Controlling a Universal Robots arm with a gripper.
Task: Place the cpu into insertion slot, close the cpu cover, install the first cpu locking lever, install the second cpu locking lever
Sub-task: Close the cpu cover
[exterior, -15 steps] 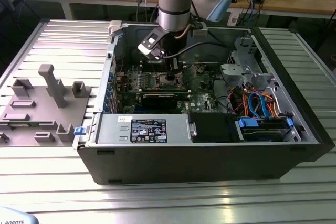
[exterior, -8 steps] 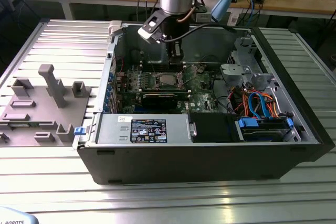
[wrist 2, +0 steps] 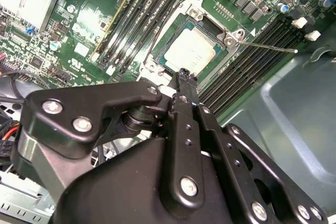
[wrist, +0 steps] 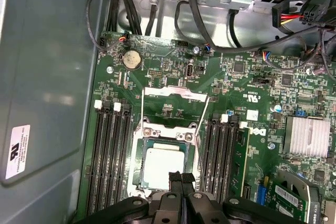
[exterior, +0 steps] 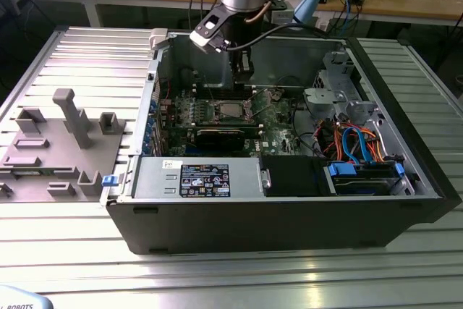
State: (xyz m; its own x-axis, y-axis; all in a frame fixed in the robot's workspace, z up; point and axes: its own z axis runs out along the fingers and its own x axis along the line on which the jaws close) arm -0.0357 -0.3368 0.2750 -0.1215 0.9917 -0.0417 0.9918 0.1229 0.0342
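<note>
In the first wrist view, the small flat square cpu (wrist: 163, 165) with its shiny grey metal top lies inside the dark square insertion slot (wrist: 163, 139). The thin silver metal cpu cover (wrist: 173, 92) stands open just beside it. My black gripper (wrist: 181, 178) has its two fingers pressed together, holding nothing, close by the chip's edge; I think I do best pushing the cover down slowly and evenly, never bumping the chip.

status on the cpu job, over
gripper shut, empty, close to the slot. silvery-grey square cpu seated in dark metal-rimmed insertion slot. thin silvery cpu cover frame hinged open. nothing blocking.
</note>
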